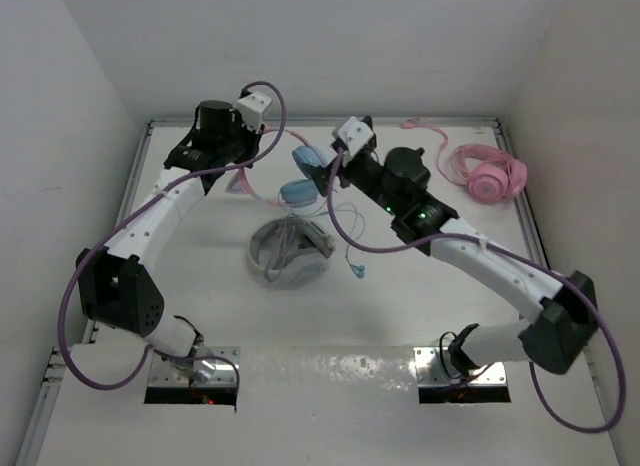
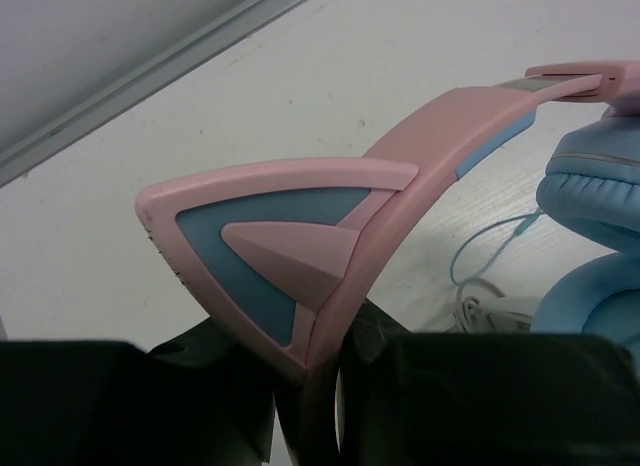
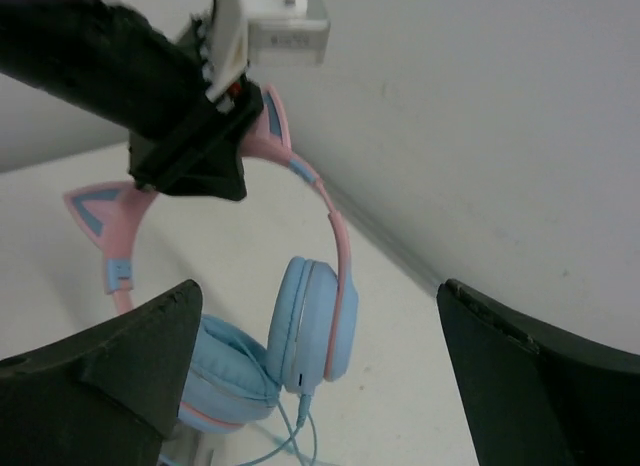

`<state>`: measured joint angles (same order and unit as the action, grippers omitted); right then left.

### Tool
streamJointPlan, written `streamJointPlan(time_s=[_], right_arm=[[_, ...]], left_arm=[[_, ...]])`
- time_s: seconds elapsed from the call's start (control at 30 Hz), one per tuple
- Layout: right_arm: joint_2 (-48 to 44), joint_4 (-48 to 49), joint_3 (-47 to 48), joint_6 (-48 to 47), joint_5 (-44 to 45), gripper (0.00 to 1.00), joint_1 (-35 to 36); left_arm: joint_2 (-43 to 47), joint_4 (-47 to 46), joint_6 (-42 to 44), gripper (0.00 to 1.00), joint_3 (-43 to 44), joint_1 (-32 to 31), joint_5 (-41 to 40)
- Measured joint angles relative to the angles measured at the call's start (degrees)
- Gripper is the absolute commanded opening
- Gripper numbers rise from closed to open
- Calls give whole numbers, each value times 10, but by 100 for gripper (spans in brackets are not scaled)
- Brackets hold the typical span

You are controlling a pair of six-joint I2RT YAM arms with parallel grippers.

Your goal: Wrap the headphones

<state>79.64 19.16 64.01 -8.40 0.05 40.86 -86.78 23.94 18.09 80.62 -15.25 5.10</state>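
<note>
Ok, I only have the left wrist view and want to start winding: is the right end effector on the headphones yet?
Observer: No. The right end effector is open wide, with the headphones beyond its fingers.
Operator: Where's the cable?
Observer: The cable lies loose on the table, trailing toward the arm bases. Its plug is just right of the grey headphones.
Operator: Anything else nearby?
Observer: Pink headphones in the far right corner, well apart.
</note>
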Motion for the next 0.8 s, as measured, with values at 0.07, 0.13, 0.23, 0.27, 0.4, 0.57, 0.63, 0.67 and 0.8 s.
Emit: streamJointPlan(time_s=[0.07, 0.13, 0.23, 0.27, 0.4, 0.57, 0.63, 0.67, 0.8], right_arm=[[-61, 15, -38, -12, -19, 58, 0], [-118, 21, -71, -32, -38, 26, 0], [-174, 28, -113, -51, -52, 37, -2], [-184, 32, -128, -57, -59, 46, -3], [-179, 57, -200, -77, -87, 73, -31], [-100, 78, -246, -80, -125, 76, -74], [-71, 94, -245, -79, -131, 76, -78], [-59, 102, -244, -79, -133, 75, -78], [-14, 147, -221, -71, -131, 59, -78]], left_arm=[[0, 0, -9, 0, 1, 6, -2], [-5, 13, -19, 0, 12, 15, 14], [-17, 33, -33, 0, 44, 36, 57], [-20, 41, -38, 0, 57, 45, 74], [-21, 60, -46, 0, 99, 65, 111], [-17, 67, -47, 0, 113, 66, 137], [-14, 77, -46, 0, 113, 66, 143], [-14, 82, -46, 0, 113, 66, 145], [-12, 95, -44, 0, 113, 66, 154]])
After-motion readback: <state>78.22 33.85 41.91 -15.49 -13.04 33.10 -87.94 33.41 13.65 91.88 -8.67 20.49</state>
